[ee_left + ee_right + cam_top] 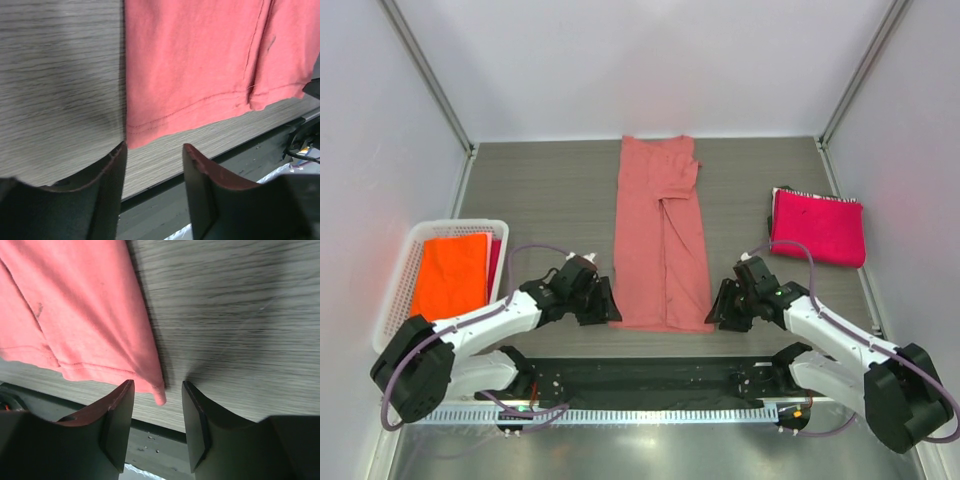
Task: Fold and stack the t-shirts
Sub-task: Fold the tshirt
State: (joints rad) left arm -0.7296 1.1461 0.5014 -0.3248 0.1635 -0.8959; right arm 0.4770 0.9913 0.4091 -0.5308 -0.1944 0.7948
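Left end effector [154, 147] and right end effector [157, 385] are standing half-spread, each poised at a near hem corner of the salmon shirt [660, 240], gripping nothing. It's lying folded lengthwise mid-way across the table [550, 190]. You're looking at pinching both corners, then lifting toward the collar. Magenta shirt [818, 228] is sitting folded at right, orange shirt [452, 272] in the basket [460, 224]. Grey wood-grain surface, white walls [650, 60] enclosing it.

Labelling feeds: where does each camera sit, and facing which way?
Top external: above, behind the arms, looking down at the table; both arms show.
Left wrist: left arm, facing the near-left corner of the salmon-pink t-shirt; own jaws show.
Right wrist: right arm, facing its near-right corner; own jaws show.
Both wrists share the hem.
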